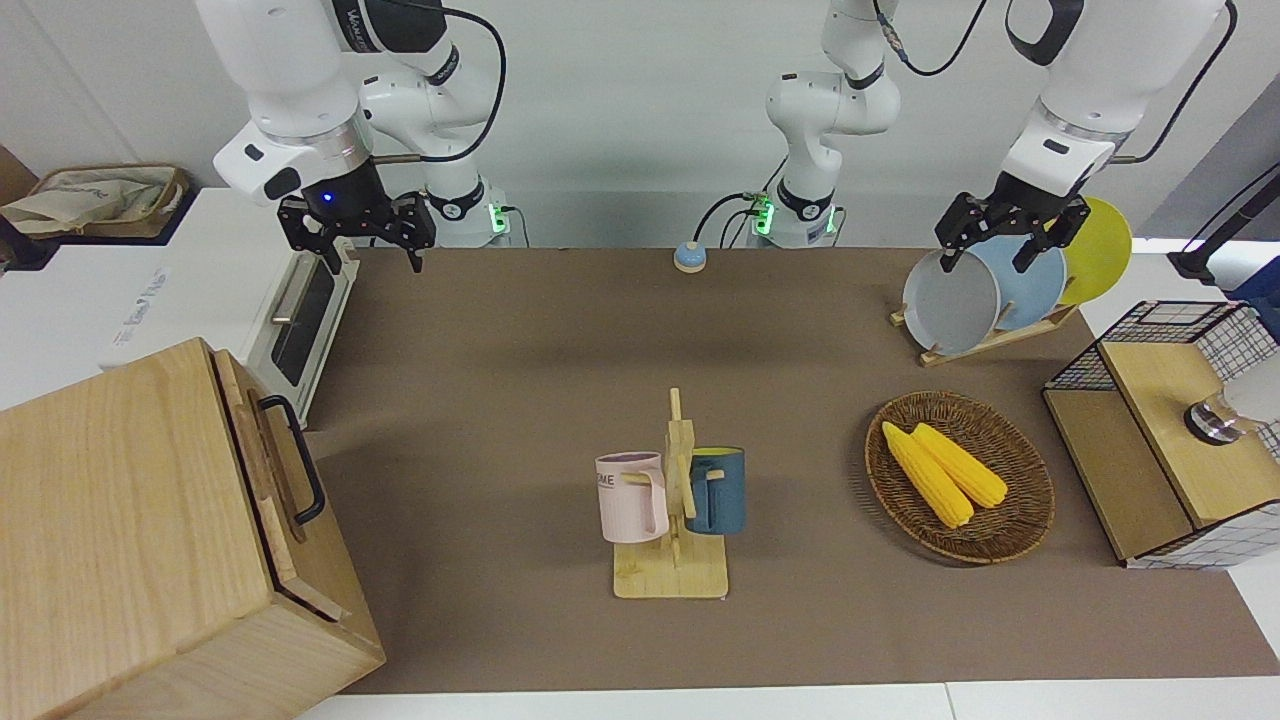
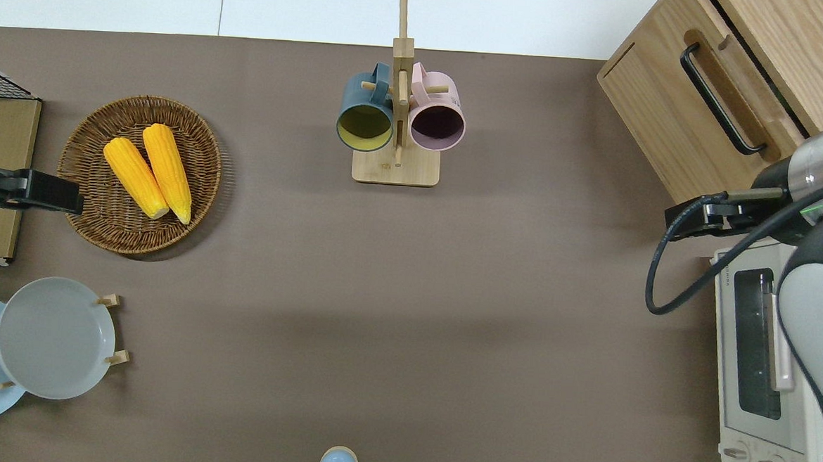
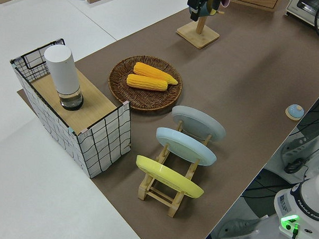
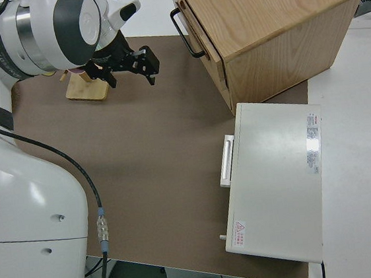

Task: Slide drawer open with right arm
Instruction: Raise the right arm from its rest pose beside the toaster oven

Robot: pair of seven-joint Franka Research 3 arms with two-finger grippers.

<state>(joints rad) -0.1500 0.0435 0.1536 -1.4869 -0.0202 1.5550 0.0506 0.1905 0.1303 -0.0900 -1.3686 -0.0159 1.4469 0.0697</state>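
Observation:
The drawer (image 1: 262, 470) is the wide light-wood front with a black bar handle (image 1: 300, 455) near the top of the big cabinet (image 1: 120, 540), at the right arm's end of the table. It looks shut. It also shows in the overhead view (image 2: 740, 79) and the right side view (image 4: 202, 28). My right gripper (image 1: 372, 262) is open and empty in the air. The overhead view puts it (image 2: 694, 216) over the table just off the cabinet's corner nearest the robots, apart from the handle (image 2: 718, 99). The left arm is parked, its gripper (image 1: 992, 255) open.
A white toaster oven (image 1: 200, 290) stands beside the cabinet, nearer to the robots. A mug rack (image 1: 672, 500) stands mid-table. A basket with corn (image 1: 1020, 520), a plate rack (image 1: 1000, 290) and a wood-and-wire box (image 1: 1160, 440) are toward the left arm's end.

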